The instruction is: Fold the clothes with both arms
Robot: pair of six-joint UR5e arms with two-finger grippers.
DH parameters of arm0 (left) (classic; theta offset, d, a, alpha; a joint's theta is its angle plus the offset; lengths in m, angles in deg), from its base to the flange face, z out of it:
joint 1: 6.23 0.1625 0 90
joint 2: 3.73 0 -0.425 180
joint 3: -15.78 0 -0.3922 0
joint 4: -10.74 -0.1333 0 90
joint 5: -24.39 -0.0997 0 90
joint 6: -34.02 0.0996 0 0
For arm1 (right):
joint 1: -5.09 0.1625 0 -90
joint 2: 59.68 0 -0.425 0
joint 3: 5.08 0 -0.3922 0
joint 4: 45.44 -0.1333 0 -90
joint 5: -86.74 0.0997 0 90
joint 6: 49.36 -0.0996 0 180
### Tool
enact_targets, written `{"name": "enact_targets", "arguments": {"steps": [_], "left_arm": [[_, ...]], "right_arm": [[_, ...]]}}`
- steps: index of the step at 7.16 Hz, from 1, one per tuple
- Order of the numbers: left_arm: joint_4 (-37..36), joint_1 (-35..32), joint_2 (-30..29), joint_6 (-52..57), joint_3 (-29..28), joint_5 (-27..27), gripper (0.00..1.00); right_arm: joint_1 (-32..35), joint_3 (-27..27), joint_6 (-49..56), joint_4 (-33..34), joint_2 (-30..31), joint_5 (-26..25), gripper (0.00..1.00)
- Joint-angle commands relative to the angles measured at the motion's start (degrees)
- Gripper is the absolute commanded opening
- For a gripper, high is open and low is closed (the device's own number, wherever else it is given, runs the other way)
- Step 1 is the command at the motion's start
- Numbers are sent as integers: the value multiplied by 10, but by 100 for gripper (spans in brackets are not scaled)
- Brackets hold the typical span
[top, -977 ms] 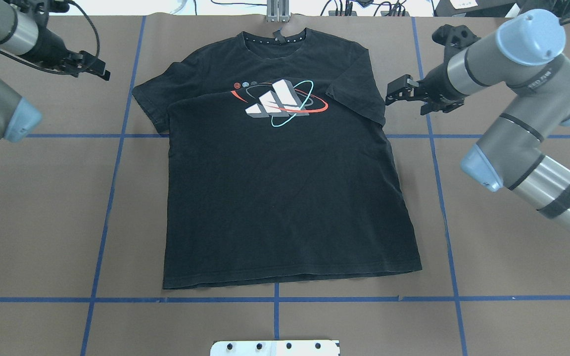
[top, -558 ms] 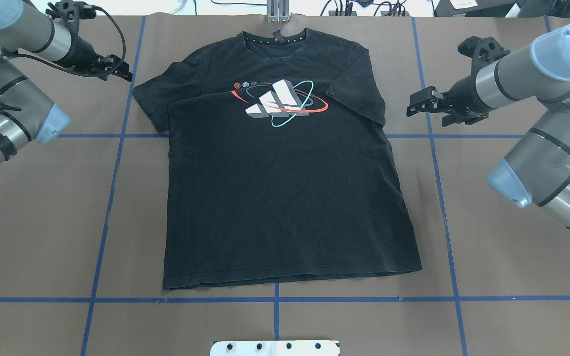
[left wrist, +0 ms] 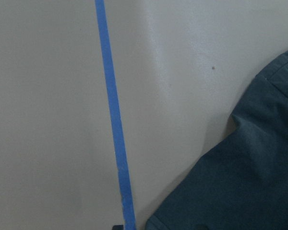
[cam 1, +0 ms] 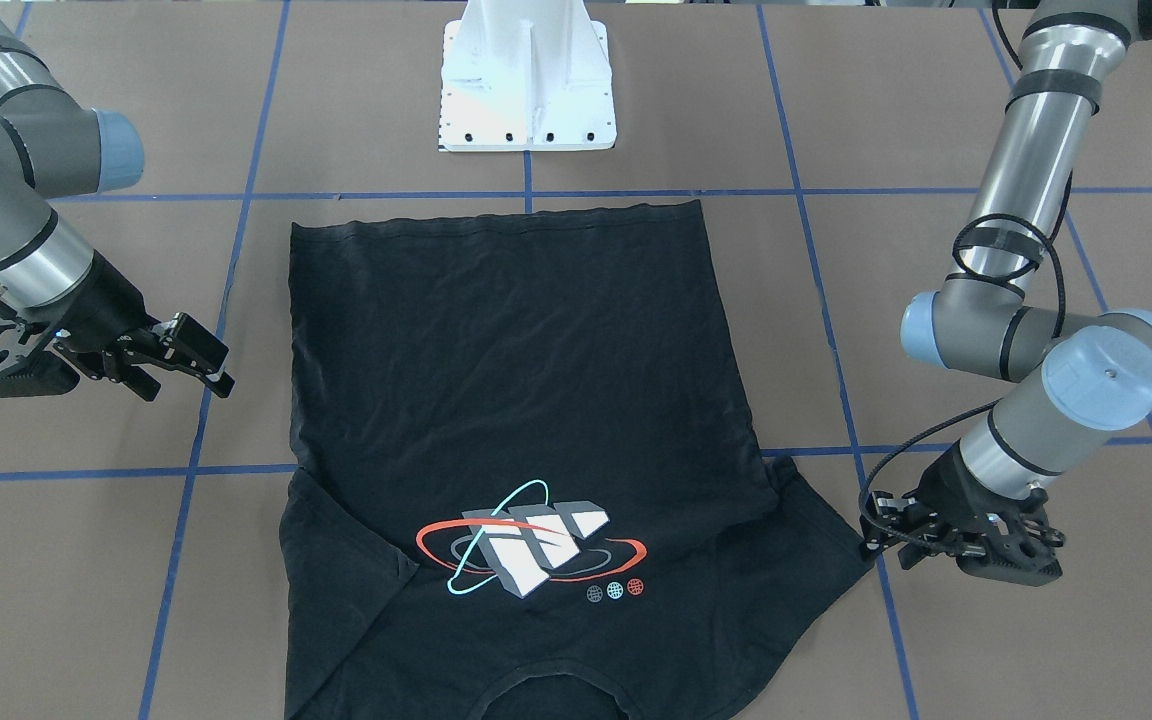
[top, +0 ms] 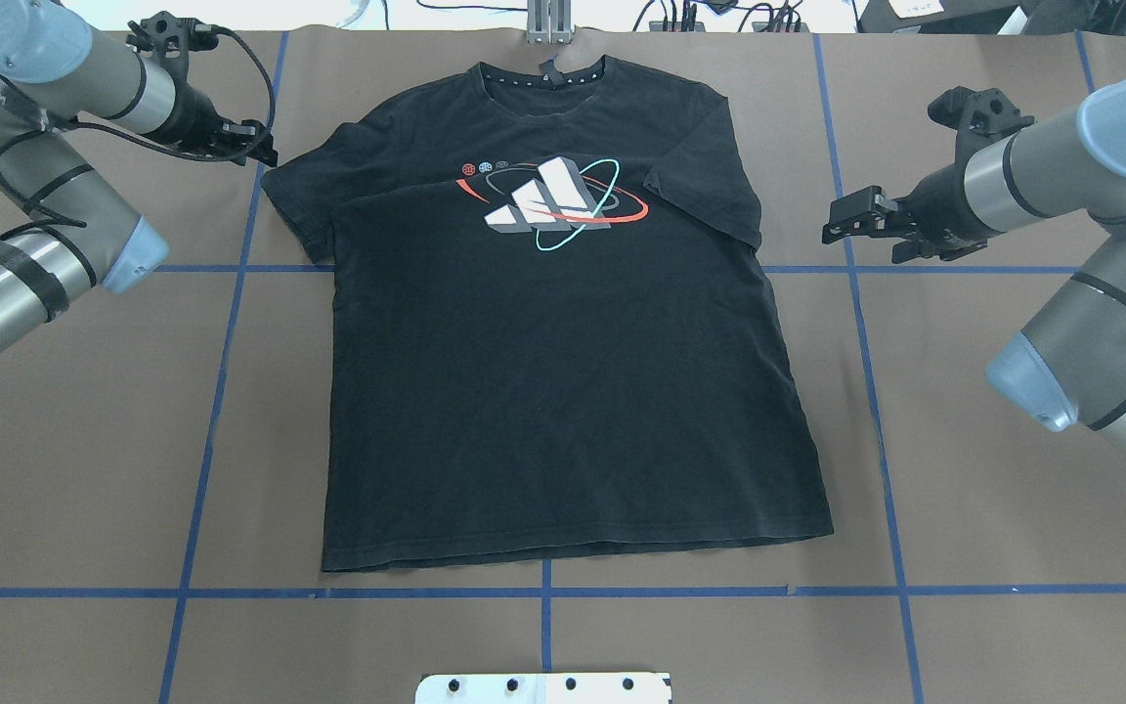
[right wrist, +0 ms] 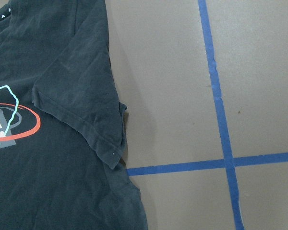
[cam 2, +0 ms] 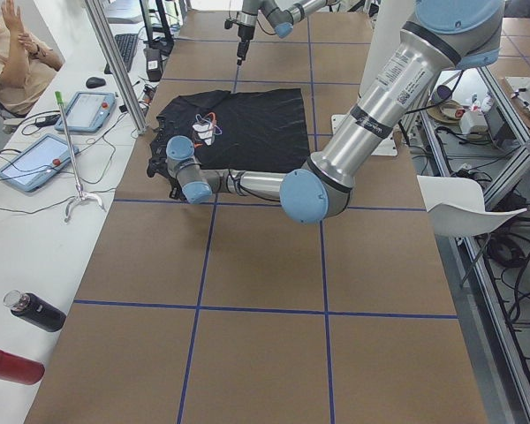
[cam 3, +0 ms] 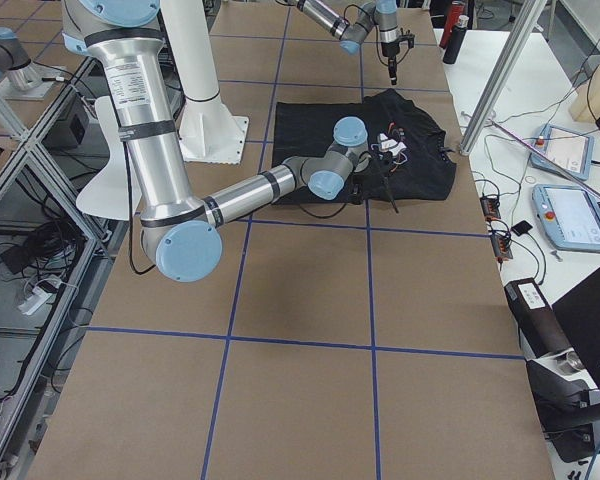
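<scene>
The black T-shirt (top: 563,372) lies flat, print up, collar at the table's far edge; it also shows in the front-facing view (cam 1: 526,350). My left gripper (top: 265,145) is open and empty, low over the table right beside the shirt's left sleeve tip (top: 280,191); the front-facing view shows it (cam 1: 871,535) at that sleeve's edge. The left wrist view shows only the sleeve (left wrist: 249,177) and tape. My right gripper (top: 839,219) is open and empty, a short way right of the right sleeve (top: 719,196). The right wrist view shows that sleeve (right wrist: 81,100).
Blue tape lines (top: 543,592) grid the brown table. The white pedestal base (cam 1: 528,80) stands at the near edge. A metal post (top: 548,20) and cables sit past the collar. Tablets (cam 2: 35,163), two bottles (cam 2: 35,311) and an operator (cam 2: 9,49) are beside the table.
My left gripper has moved right and forward, up to the left sleeve tip. My right gripper has drawn back to the right, away from the right sleeve. The shirt has not moved.
</scene>
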Motion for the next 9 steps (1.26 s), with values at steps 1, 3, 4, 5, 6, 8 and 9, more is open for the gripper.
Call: {"name": "enact_targets", "arguments": {"steps": [1,3,4,5,6,8,9], "left_arm": [[11,9,-6,-1,-21,-8,50],[18,11,-5,-1,-30,-9,50],[17,12,-5,-1,-30,-8,49],[18,14,-5,-1,-30,-8,48],[17,16,-4,-1,-30,-9,47],[17,17,-3,-1,-30,-9,41],[17,18,-3,-1,-30,-9,36]], "right_arm": [[-1,2,0,0,-1,-3,100],[-2,6,3,0,-4,-3,100],[-3,7,3,0,-5,-4,100],[-4,7,3,0,-6,-4,100],[-4,7,2,0,-7,-4,100],[-5,8,2,0,-7,-4,100],[-6,8,2,0,-7,-8,100]]}}
